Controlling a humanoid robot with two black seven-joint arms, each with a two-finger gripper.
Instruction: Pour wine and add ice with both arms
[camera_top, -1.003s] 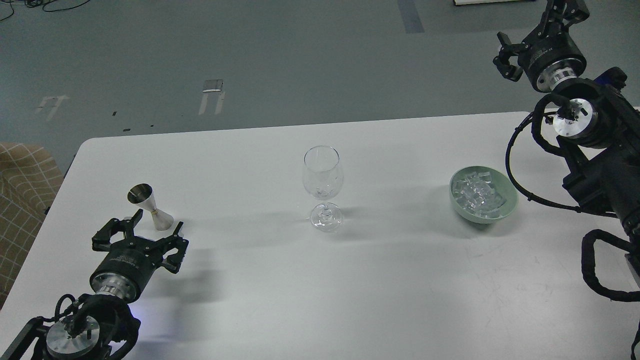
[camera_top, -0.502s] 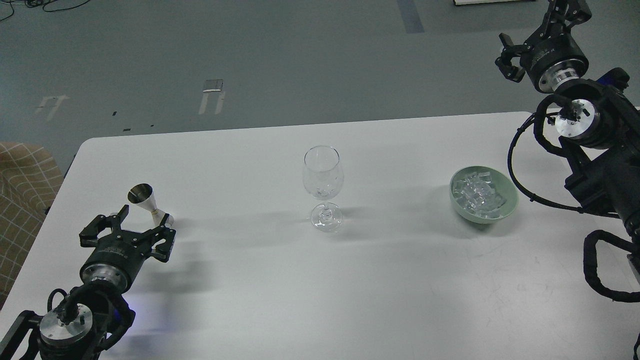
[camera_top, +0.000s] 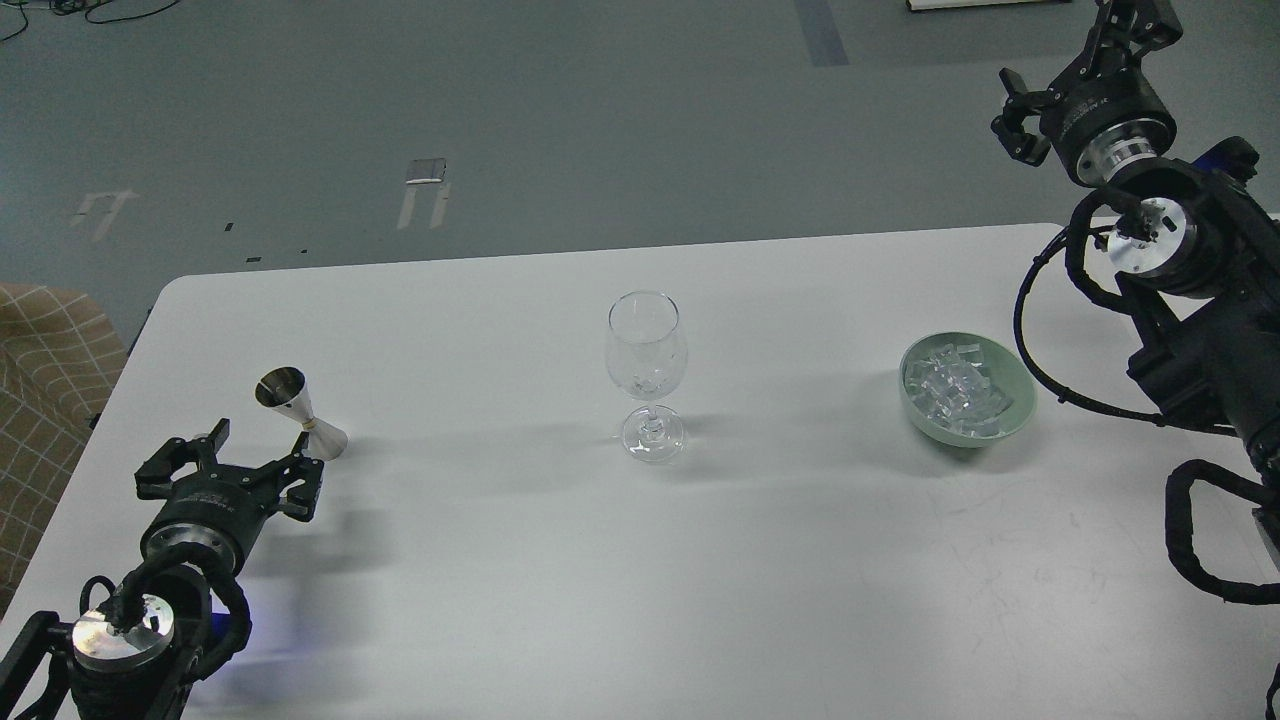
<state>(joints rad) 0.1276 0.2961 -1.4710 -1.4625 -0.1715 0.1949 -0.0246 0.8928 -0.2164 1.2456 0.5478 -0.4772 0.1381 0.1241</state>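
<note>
The setting was a lab or test hall. A plain white table (camera_top: 560, 560) stood on a bare grey floor (camera_top: 600, 120) marked with tape (camera_top: 425, 190). Loose cables (camera_top: 90, 10) lay at far left. A checked seat (camera_top: 45, 400) stood left of the table.

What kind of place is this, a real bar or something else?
Probably a robotics lab or test room, not a bar. A plain white table stands on a bare grey floor with tape marks, loose cables lie at the far edge, and only a wine glass, a jigger and a bowl of ice are set out.
</note>
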